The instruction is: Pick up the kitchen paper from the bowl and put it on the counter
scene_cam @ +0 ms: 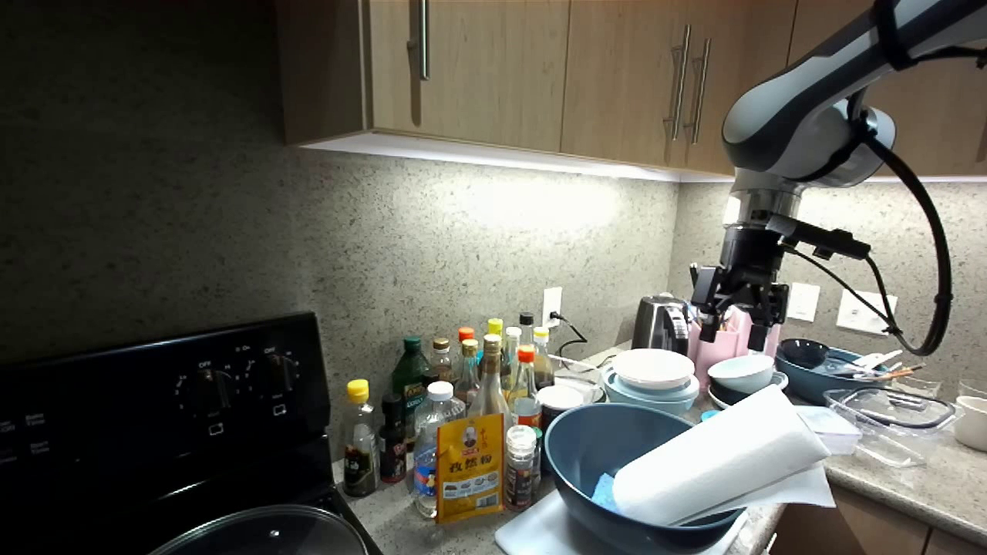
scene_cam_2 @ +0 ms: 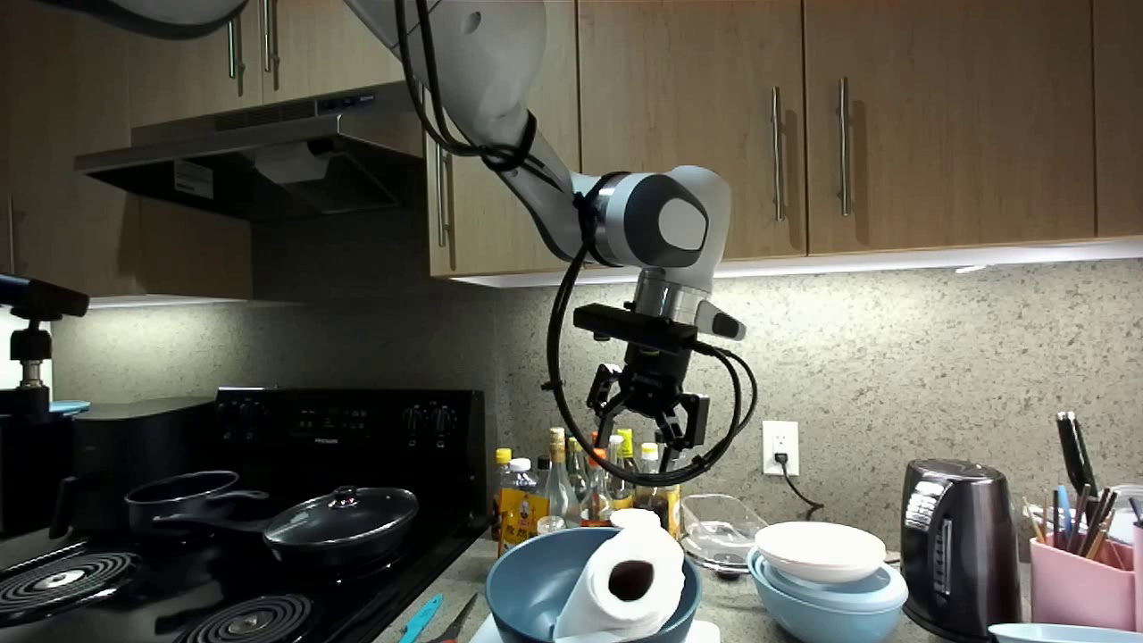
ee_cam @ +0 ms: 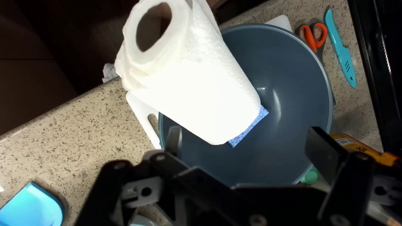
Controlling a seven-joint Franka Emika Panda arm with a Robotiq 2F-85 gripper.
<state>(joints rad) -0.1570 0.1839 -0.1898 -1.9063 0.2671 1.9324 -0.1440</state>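
Observation:
The kitchen paper, a thick white roll [scene_cam: 725,459], leans tilted in the bowl, with one end inside and the hollow-core end sticking out over the rim. It also shows in an exterior view [scene_cam_2: 591,597] and in the wrist view [ee_cam: 201,94]. The large blue-grey bowl [scene_cam: 609,432] stands on a white board [ee_cam: 141,113] on the speckled counter [ee_cam: 78,131]. A blue sponge [ee_cam: 249,127] lies in the bowl, partly under the roll. My gripper [scene_cam_2: 636,446] is open and empty above the bowl, apart from the roll; its fingers also show in the wrist view [ee_cam: 245,141].
Bottles [scene_cam: 490,385] and a yellow packet [scene_cam: 469,466] stand beside the bowl. Stacked dishes [scene_cam_2: 826,572], a kettle [scene_cam_2: 960,545] and a pink holder [scene_cam_2: 1080,580] are nearby. Scissors [ee_cam: 314,36] and a teal knife [ee_cam: 342,50] lie near the black stove [scene_cam_2: 357,589]. Cabinets [scene_cam_2: 688,116] hang above.

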